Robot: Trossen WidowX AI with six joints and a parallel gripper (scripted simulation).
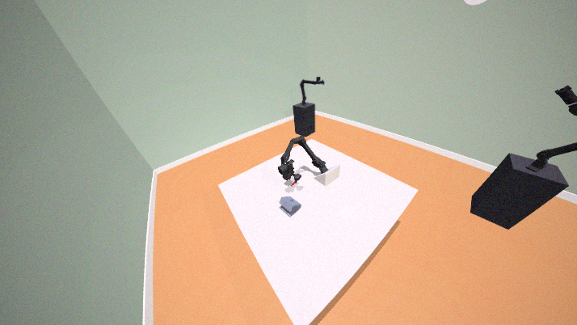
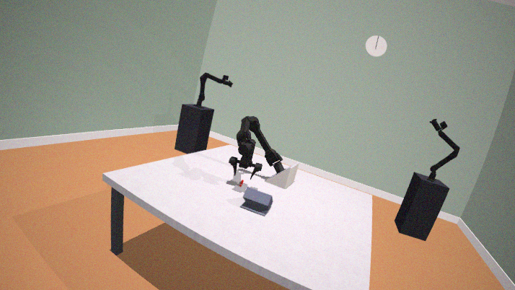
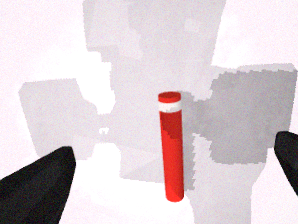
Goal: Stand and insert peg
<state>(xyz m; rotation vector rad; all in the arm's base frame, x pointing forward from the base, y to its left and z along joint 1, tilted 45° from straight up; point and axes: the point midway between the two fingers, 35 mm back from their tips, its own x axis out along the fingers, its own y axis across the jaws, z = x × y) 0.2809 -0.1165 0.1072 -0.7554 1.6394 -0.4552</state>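
The red peg [image 1: 293, 183] [image 2: 241, 183] [image 3: 172, 150] lies on its side on the table. In the wrist view its white band is near the upper end and its plain end points down the picture. My gripper [image 2: 243, 177] [image 3: 174, 148] is open and empty above the peg, with one finger well to each side and touching neither side of it. The blue-grey sloped panel [image 1: 290, 204] [image 2: 257, 198] stands on the table close to the peg, nearer the exterior view. A small dark spot shows on it in the top view; the hole's inside cannot be made out.
An off-white angled panel [image 1: 330, 176] [image 2: 286, 179] stands beside the arm's base, on the other side from the peg. Two other arms on dark pedestals [image 1: 304, 119] [image 2: 422, 207] stand off the table. The gripper's shadow falls around the peg.
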